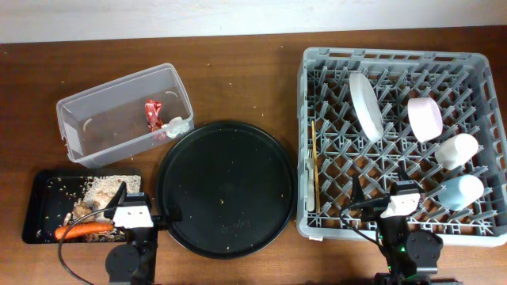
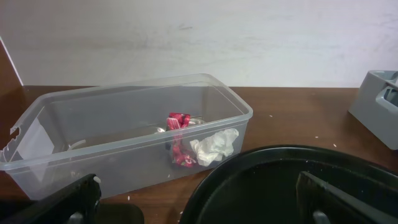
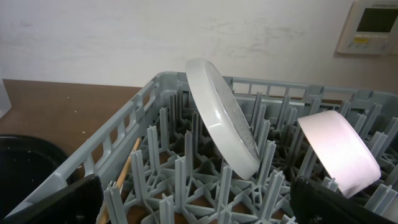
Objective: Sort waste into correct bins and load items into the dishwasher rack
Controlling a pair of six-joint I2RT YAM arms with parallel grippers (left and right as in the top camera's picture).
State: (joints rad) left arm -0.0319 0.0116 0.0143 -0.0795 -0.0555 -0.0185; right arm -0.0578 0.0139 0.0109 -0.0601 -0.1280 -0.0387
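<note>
Dark brown wooden table (image 1: pixel 238 79) filled the overhead view, with a pale wall (image 2: pixel 186 37) behind it. At right sat the large square grey plastic dishwasher rack (image 1: pixel 396 55). The big round black tray (image 1: pixel 226 158) lay at centre, bare but for a few crumbs (image 1: pixel 221 203). The clear rectangular plastic tub (image 1: pixel 119 95) was at upper left and the shallow black rectangular tray (image 1: pixel 47 186) at lower left.

The left gripper (image 2: pixel 198 186) hung over the right end of the shallow tray, just beside the round one. The right gripper (image 3: pixel 193 186) hung over the rack's lower rim. Both had jaws spread wide and held nothing.

Inside the rack the white round plate (image 1: pixel 366 105) leaned tilted between pegs. The pale pink-beige bowl (image 1: pixel 425 119) stood on edge to its right. Below the bowl lay the small white cup (image 1: pixel 458 150) and the small light-blue cup (image 1: pixel 461 190). The thin wooden stick (image 1: pixel 314 170) lay along the rack's left side.

The orange carrot (image 1: pixel 83 230) and beige crumbly food scraps (image 1: pixel 99 188) were in the shallow tray. The red snack wrapper (image 1: pixel 152 115) and crumpled white paper (image 1: pixel 178 125) were in the tub.

Sorting looked nearly complete. As I judged it, the leaning plate could topple if the right arm jolted the rack. The left arm, so near the shallow tray, could clip its edge and scatter scraps.
</note>
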